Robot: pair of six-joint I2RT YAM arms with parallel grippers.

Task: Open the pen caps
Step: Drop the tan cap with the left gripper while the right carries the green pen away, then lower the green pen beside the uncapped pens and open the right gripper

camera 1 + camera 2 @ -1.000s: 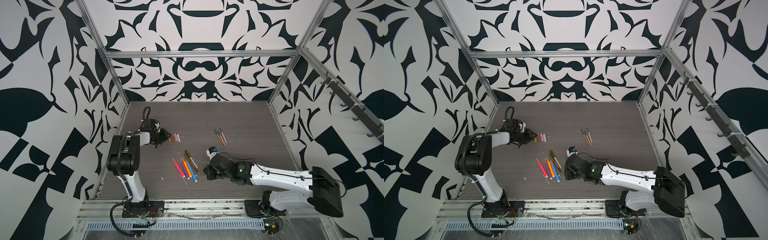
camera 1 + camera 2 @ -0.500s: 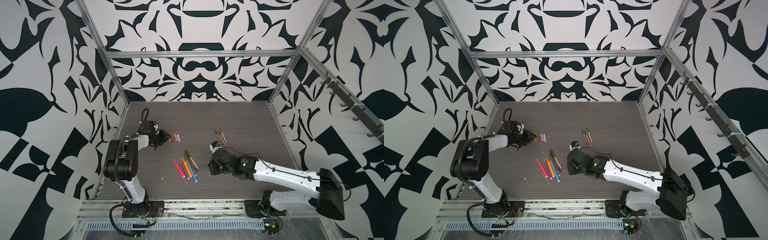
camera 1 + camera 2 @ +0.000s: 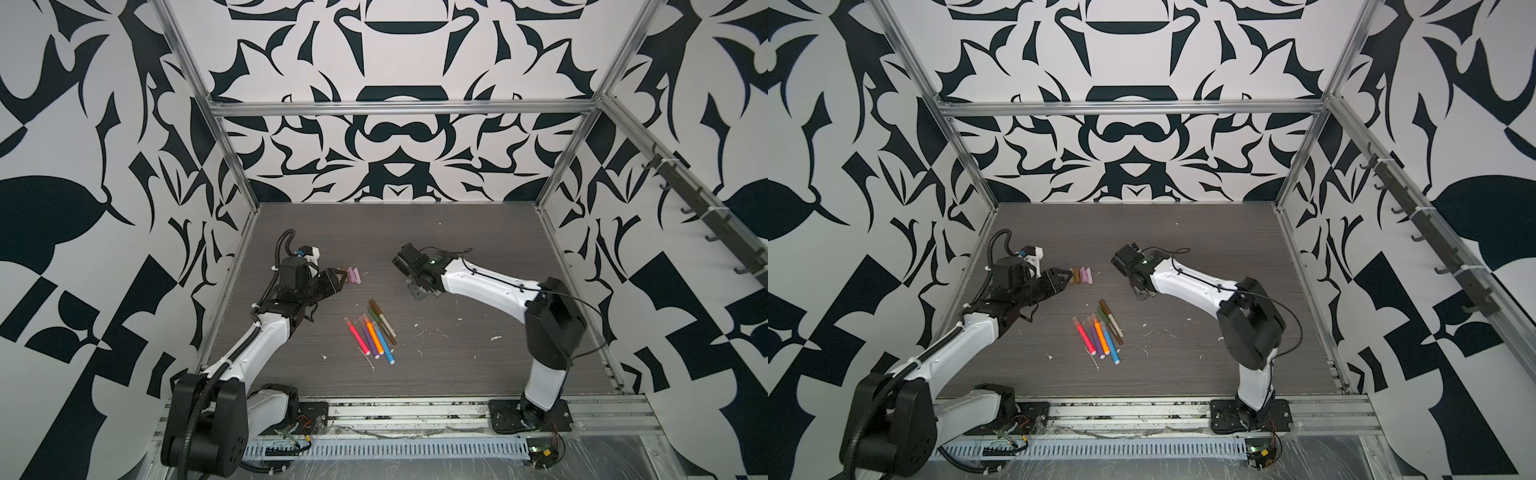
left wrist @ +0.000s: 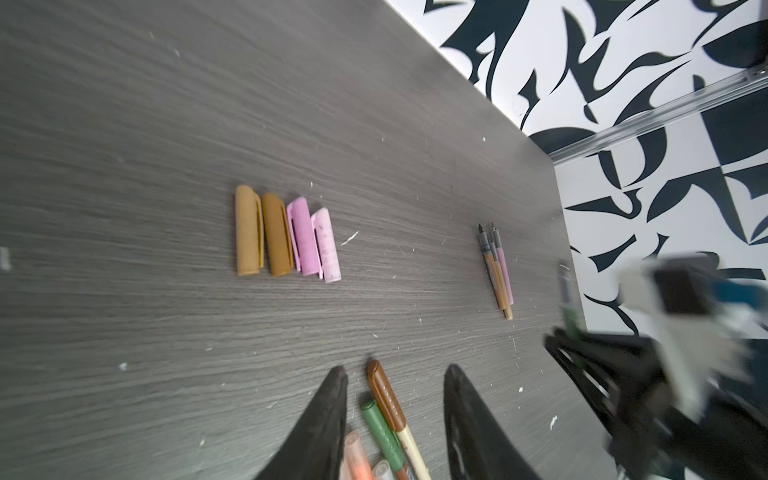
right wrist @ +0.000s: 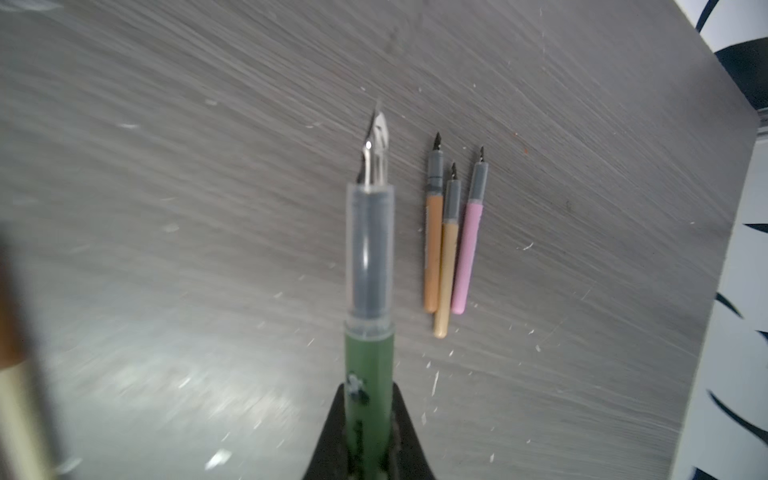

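Between right fingers (image 5: 331, 442), green pen (image 5: 369, 365), one end unseen.

A dark grey wood-grain tabletop (image 3: 478, 249), strewn with small white scraps (image 3: 494, 338), sits inside black-and-white patterned walls (image 3: 395, 158) framed by silver aluminium bars (image 3: 399, 108), with a rail of dark hooks (image 3: 706, 216) on one side wall.

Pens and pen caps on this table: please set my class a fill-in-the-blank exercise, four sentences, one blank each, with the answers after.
1. The right gripper is shut on an uncapped ____ fountain pen.
2. ____ more uncapped pens lie side by side on the table.
3. The loose pen caps form a row of ____.
4. On the left gripper the jaws stand ____, nothing between them.
Missing words: green; three; four; open.
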